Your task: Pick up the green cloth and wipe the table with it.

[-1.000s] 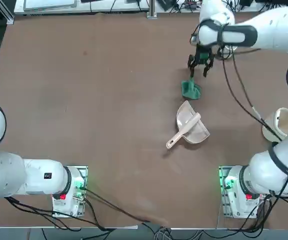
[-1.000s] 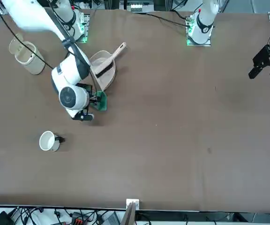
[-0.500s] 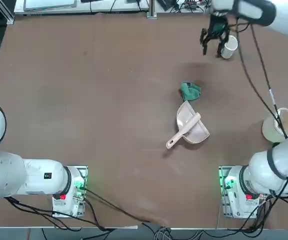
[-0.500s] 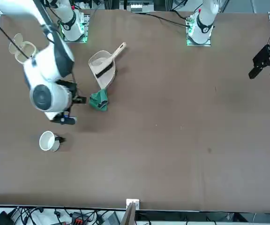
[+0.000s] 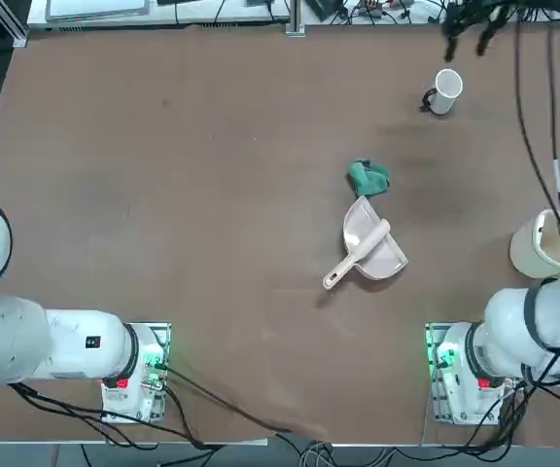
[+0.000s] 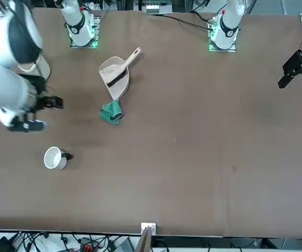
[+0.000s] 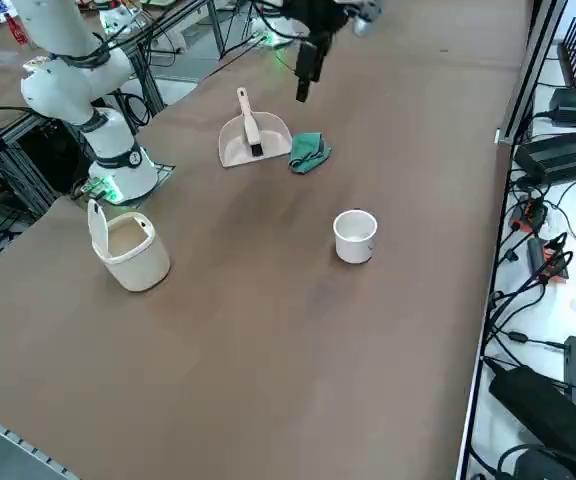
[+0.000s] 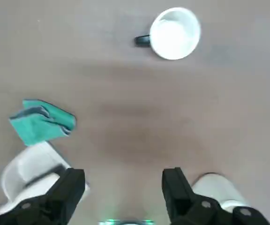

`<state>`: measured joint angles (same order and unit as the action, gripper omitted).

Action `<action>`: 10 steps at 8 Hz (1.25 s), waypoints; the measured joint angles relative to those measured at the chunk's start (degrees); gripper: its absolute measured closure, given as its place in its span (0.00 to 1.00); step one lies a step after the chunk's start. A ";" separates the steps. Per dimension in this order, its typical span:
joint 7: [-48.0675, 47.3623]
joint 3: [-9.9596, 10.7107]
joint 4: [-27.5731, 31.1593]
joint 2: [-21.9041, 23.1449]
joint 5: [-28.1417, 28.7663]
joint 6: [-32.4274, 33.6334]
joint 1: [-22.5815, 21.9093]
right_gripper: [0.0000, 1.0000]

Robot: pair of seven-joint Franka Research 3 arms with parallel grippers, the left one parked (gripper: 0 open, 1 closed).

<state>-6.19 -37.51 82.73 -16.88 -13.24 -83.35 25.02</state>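
The green cloth (image 5: 368, 177) lies crumpled on the brown table (image 5: 163, 195), touching the far tip of a pinkish dustpan (image 5: 367, 248). The front view has the cloth (image 6: 111, 111) just before the dustpan (image 6: 115, 73), and it also shows in the side view as the cloth (image 7: 309, 151). My right gripper (image 5: 469, 23) hangs high above the table's far right corner, well away from the cloth and past a white mug (image 5: 443, 92). The wrist view shows the gripper (image 8: 123, 187) open and empty, with the cloth (image 8: 41, 121) far below it.
The white mug (image 6: 54, 157) stands on the far right of the table. A beige handled container (image 5: 542, 243) stands near the right edge, close to my arm's base. The dustpan (image 7: 251, 135) lies mid-table with its handle toward the robot.
My right gripper has risen from just over the cloth and swung off to the far right corner. The cloth stays on the table, bunched a little more.
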 joint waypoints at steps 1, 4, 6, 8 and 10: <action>5.95 0.02 -0.04 2.44 0.06 0.21 2.78 0.00; 11.87 0.08 -0.10 7.73 1.90 1.17 6.44 0.00; 11.87 2.58 -0.06 9.52 3.76 1.44 5.11 0.00; 11.92 17.78 -0.04 11.16 8.60 1.45 -6.61 0.00; 12.17 31.67 0.22 12.78 11.42 1.43 -18.32 0.00</action>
<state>5.99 -5.84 82.95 -4.10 -1.81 -81.92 6.70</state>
